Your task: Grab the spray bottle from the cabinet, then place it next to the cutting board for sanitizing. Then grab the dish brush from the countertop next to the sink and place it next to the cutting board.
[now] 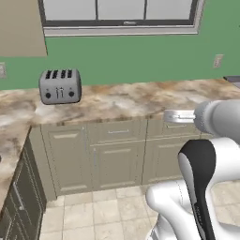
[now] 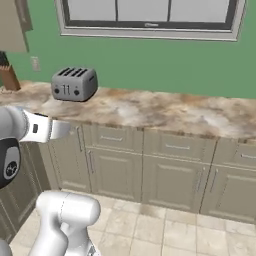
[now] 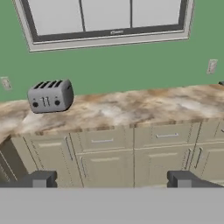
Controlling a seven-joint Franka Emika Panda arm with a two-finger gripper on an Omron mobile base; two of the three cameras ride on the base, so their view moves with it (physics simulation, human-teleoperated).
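Nearest in the hand view, the gripper point(image 3: 111, 179) sits at the bottom of the frame with its two dark fingertips point(image 3: 40, 179) set wide apart and nothing between them. Past them, across the middle of the frame, runs a row of beige drawer cabinets point(image 3: 131, 153) with metal handles. Above these the marbled countertop point(image 3: 144, 107) stretches as a long band from left to right, its long axis lying across the picture and tilting slightly upward toward the right. A grey toaster point(image 3: 50, 96) stands on it at the left. Farther back is the green wall point(image 3: 131, 65), with a window point(image 3: 105, 19) along the top. In the left base view a corner of the beige wall cabinet point(image 1: 21, 28) shows at upper left.
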